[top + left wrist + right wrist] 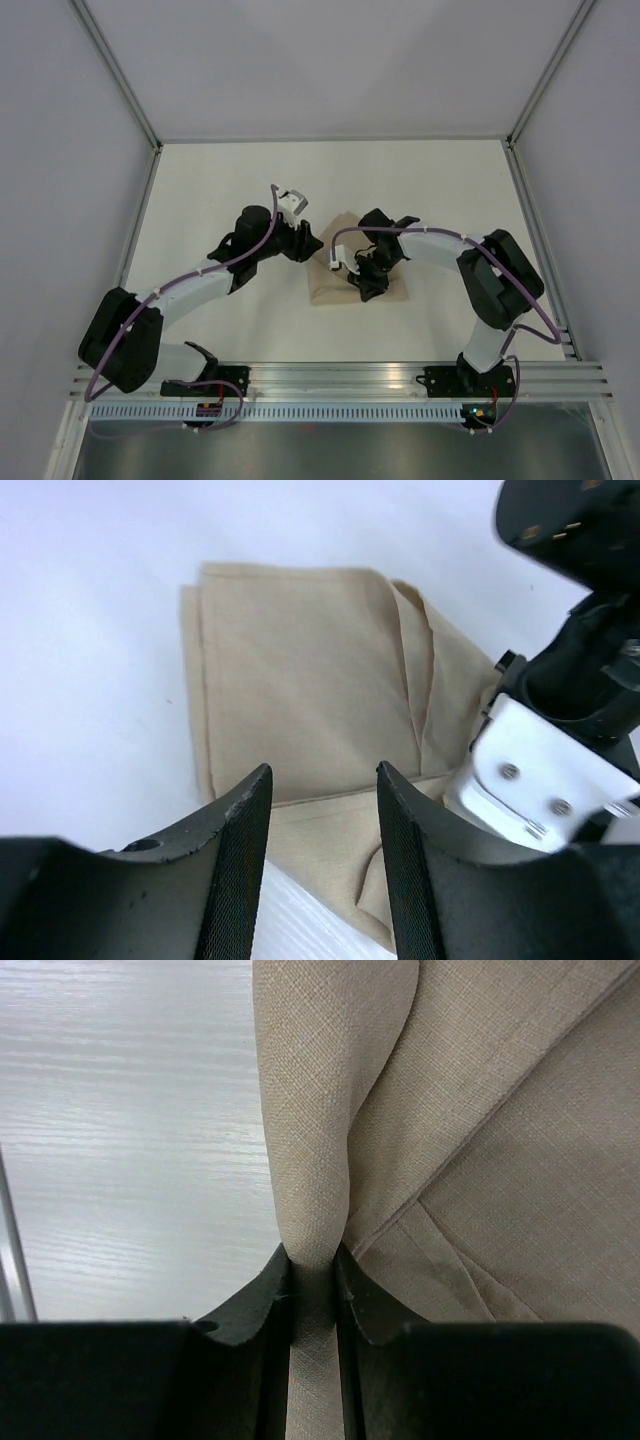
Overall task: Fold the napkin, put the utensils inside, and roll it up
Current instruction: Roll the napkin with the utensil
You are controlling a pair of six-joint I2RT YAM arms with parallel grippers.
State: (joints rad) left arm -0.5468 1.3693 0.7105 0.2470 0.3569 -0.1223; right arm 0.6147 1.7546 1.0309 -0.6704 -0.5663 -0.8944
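Note:
The beige napkin (pixel 326 286) lies folded on the white table between my two arms, in several layers with creases (pixel 300 670). My left gripper (pixel 308 247) hovers at the cloth's left edge. Its jaws are open, and only cloth and table show below the gap (pixel 322 772). My right gripper (pixel 361 282) sits on the napkin's right part and is shut on a raised fold of the cloth (pixel 313 1255). The pinched fold rises as a ridge (pixel 320 1110) above the flat layers (pixel 520 1160). The utensils are hidden or out of view.
Grey walls enclose the white table (pixel 240 190), with metal posts at the far corners (pixel 120 75). An aluminium rail (pixel 340 375) runs along the near edge, where both arm bases are bolted. The right arm's wrist (pixel 560 730) crowds the right side of the left wrist view.

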